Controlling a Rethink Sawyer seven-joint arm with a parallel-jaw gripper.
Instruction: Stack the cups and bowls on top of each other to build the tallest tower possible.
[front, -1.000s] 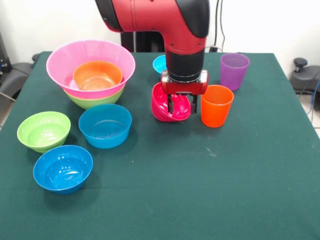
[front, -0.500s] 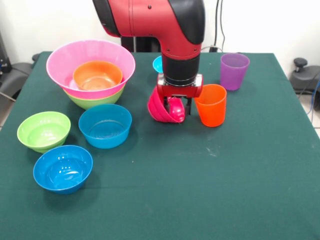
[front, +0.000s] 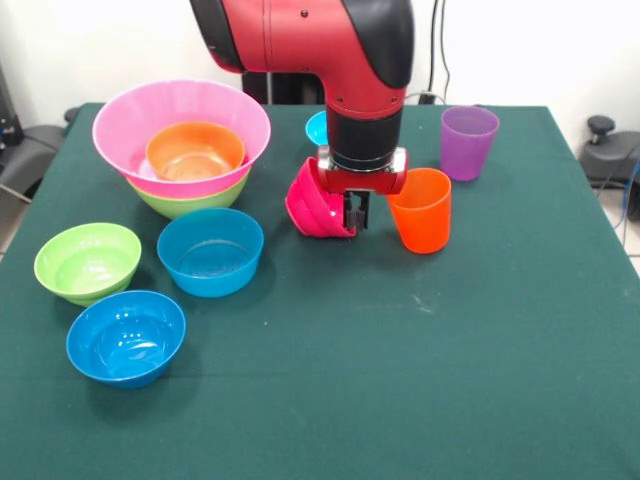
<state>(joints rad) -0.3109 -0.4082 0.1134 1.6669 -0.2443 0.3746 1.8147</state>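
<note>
My gripper (front: 353, 214) is shut on the rim of the magenta-red bowl (front: 312, 208), which rests on the table tipped on its side with its outside toward the camera. The orange cup (front: 421, 210) stands right beside the gripper, leaning a little and touching it. Behind it stands the purple cup (front: 468, 142). At the far left is the tower: a lime green bowl (front: 188, 204) at the base, the huge pink bowl (front: 130, 125) in it, and an orange bowl (front: 194, 150) inside that.
A small cyan bowl (front: 317, 127) peeks out behind the arm. In the left foreground a blue bowl (front: 210, 250), a second blue bowl (front: 125, 337) and a lime green bowl (front: 87, 262) stand loose. The table's edges lie near the left bowls.
The gripper has pushed the magenta-red bowl leftward in the picture and tipped it further onto its side. The orange cup shifted slightly left and now leans.
</note>
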